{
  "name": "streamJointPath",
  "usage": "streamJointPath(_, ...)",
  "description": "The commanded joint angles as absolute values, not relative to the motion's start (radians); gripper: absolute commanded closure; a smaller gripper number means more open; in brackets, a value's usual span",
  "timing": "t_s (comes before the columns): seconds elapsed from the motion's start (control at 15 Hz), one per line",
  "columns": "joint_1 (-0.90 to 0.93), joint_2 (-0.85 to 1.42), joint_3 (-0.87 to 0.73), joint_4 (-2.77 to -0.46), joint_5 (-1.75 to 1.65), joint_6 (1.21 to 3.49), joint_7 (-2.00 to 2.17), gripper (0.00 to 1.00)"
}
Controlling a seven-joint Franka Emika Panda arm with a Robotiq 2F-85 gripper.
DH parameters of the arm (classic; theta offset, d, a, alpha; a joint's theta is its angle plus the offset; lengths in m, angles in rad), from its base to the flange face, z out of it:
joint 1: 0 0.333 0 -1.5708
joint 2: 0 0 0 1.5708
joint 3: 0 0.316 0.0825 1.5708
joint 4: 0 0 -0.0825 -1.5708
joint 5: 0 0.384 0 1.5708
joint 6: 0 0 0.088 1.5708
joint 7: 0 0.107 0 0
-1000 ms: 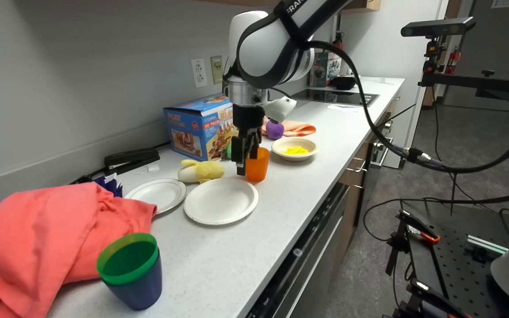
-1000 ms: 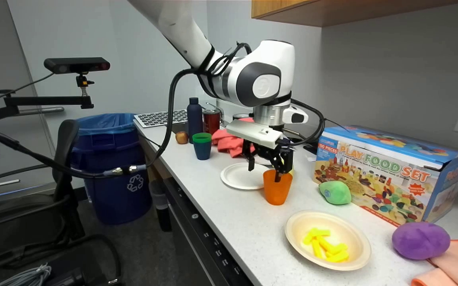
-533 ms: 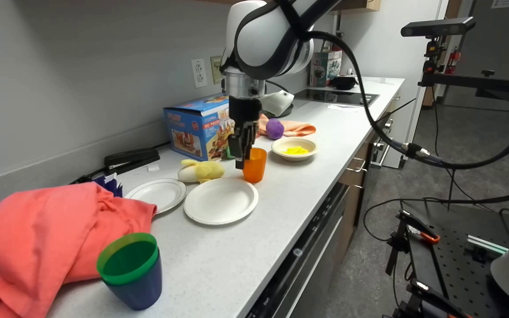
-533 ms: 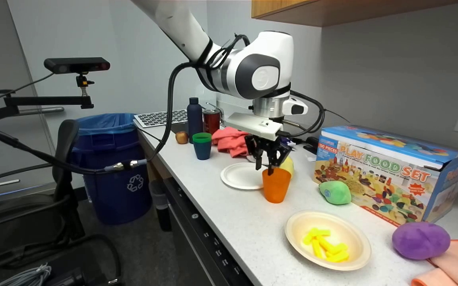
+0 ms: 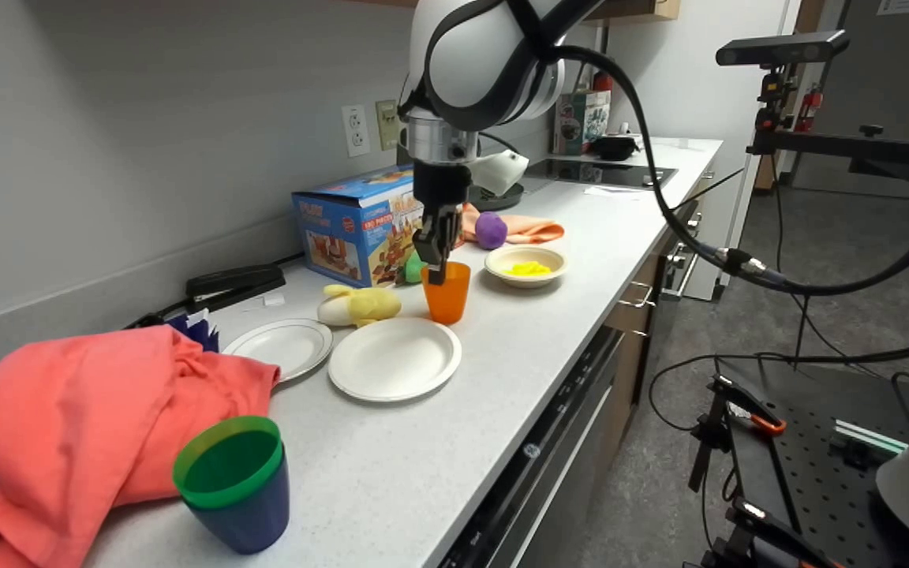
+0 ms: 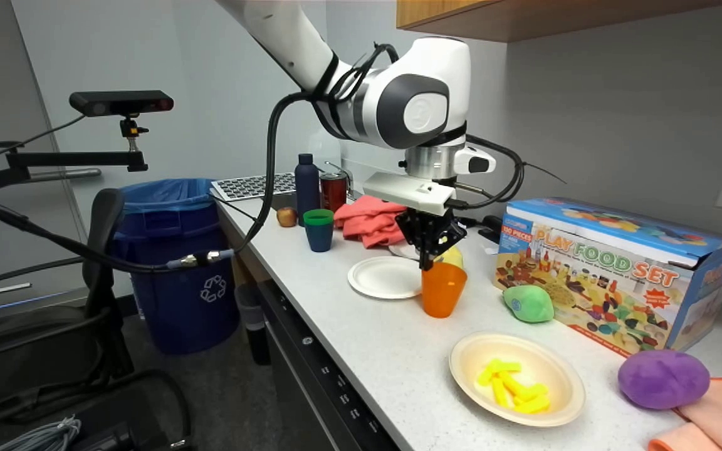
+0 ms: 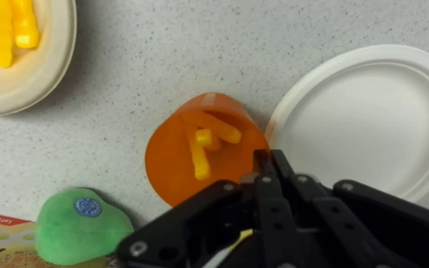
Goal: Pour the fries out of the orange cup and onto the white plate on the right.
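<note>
One cup [image 6: 444, 290], fries [image 7: 204, 137] within, claw [image 7: 269, 153] pinching rim; plate [image 5: 395, 360] toward front edge of counter [image 5: 360, 473]; we centre above, tip slowly.

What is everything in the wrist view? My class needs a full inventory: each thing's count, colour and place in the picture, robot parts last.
white plate: one, white, right side
orange cup: one, orange, centre, left of the plate
fries: at least three, yellow, inside the cup
bowl: one, beige, upper left, cut off by the frame
more fries: at least two, yellow, in the bowl
tapered plush toy: one, green, lower left
PLAY FOOD SET box: one, multicoloured, bottom left corner
banana-like plush: one, yellow and white, bottom, a sliver; clearer in an exterior view
speckled countertop: one, pale grey, beneath everything
claw: one, black, lower right, closed on the cup's wall
</note>
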State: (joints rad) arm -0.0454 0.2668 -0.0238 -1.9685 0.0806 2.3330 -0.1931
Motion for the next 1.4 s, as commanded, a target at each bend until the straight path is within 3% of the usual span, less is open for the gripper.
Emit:
streamJointPath(0.0,-0.052,0.254,-0.025,-1.964,0.059,2.308,-0.172,0.99)
streamJointPath(0.73,-0.094,0.161,-0.036,-1.947,0.176,2.202,-0.126,0.99)
streamJointPath(1.33,-0.2,0.119,-0.141,-1.95,0.347,2.018,-0.11,0.99)
